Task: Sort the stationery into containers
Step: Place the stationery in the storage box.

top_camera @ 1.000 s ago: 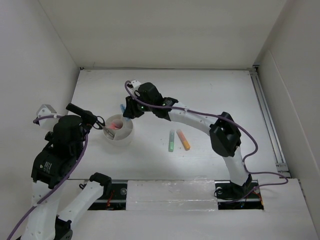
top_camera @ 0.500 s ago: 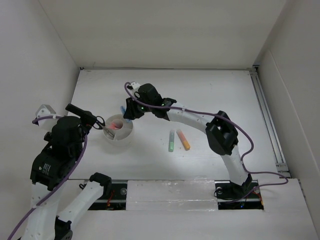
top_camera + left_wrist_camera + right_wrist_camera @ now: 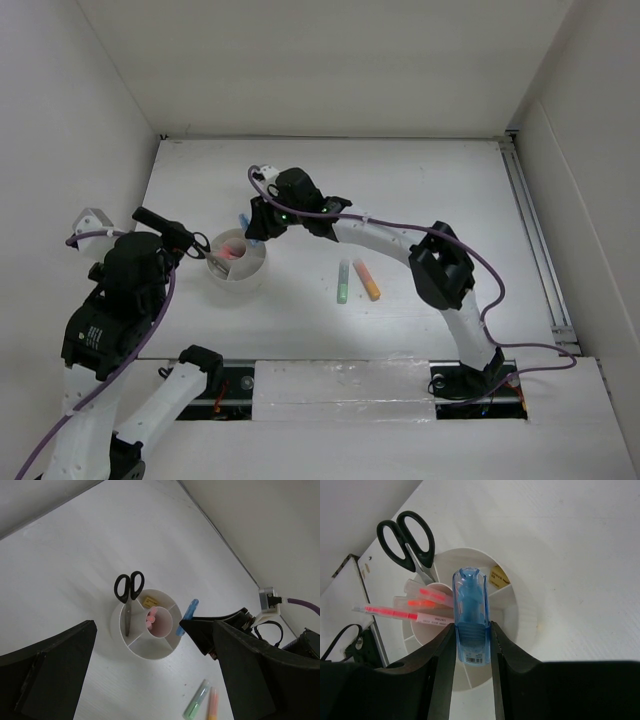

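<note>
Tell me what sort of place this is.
Probably a robotics lab test cell: bare white walls box in a white table, a left arm and a right arm are bolted at its near edge, and a divided tub, green marker and orange marker sit on it.

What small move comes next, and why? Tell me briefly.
Probably lower the right gripper a little: it holds the blue marker over the tub, above a wedge that looks empty, next to the eraser. Release only after that.
</note>
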### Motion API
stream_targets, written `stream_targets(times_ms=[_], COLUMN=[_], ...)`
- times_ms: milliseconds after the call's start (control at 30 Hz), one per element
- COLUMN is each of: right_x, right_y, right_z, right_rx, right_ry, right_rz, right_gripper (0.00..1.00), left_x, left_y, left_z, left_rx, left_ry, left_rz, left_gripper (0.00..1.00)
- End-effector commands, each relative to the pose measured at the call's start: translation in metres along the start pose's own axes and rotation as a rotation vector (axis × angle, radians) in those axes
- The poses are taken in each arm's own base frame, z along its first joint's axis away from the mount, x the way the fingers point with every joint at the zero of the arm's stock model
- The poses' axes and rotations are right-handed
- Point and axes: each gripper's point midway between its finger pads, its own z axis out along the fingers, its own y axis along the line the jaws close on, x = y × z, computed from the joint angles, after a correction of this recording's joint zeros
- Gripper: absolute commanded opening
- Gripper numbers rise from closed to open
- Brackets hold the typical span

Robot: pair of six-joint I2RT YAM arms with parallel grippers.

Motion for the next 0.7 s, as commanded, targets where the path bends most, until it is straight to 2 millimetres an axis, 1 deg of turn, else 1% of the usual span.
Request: stream_targets(times_ms=[0, 133, 167, 233, 267, 400, 467, 500, 567, 667], right_x=[-0.023, -0.023, -0.019, -0.019, -0.015, -0.015, -0.011, -0.011, -0.007, -0.007], right_y=[0.011, 0.011, 0.009, 0.009, 0.005, 0.005, 0.003, 0.003, 0.001, 0.001], right_z=[0.003, 0.003, 0.004, 0.004, 0.005, 0.005, 0.008, 0.008, 0.008, 0.008], right_rx=[-0.051, -0.051, -0.048, -0.048, -0.036, -0.036, -0.033, -0.033, -0.030, -0.030], right_ry=[-0.065, -0.065, -0.057, -0.056, -0.052, -0.052, -0.044, -0.044, -0.036, -0.036], right_rz=[-0.039, -0.039, -0.035, -0.035, -0.041, -0.041, -0.038, -0.038, -0.034, -0.034], right_gripper=[0.00, 0.00, 0.00, 0.00, 0.00, 0.00, 0.00, 0.00, 0.00, 0.00], left_x=[-0.003, -0.002, -0.002, -0.002, 0.001, -0.001, -0.002, 0.001, 0.001, 0.001], left_y=[-0.005, -0.006, -0.006, -0.006, -0.004, -0.004, -0.005, -0.004, -0.004, -0.004], left_z=[0.001, 0.001, 0.001, 0.001, 0.002, 0.001, 0.001, 0.003, 0.003, 0.003], left_rx=[0.022, 0.027, 0.027, 0.027, 0.022, 0.027, 0.034, 0.027, 0.027, 0.027], left_ry=[-0.018, -0.011, -0.011, -0.011, -0.006, -0.011, -0.016, -0.011, -0.011, -0.011], left_rz=[0.003, 0.003, 0.003, 0.003, 0.009, 0.003, 0.006, 0.012, 0.013, 0.013], left_gripper=[0.99, 0.99, 0.99, 0.99, 0.99, 0.99, 0.99, 0.99, 0.99, 0.99])
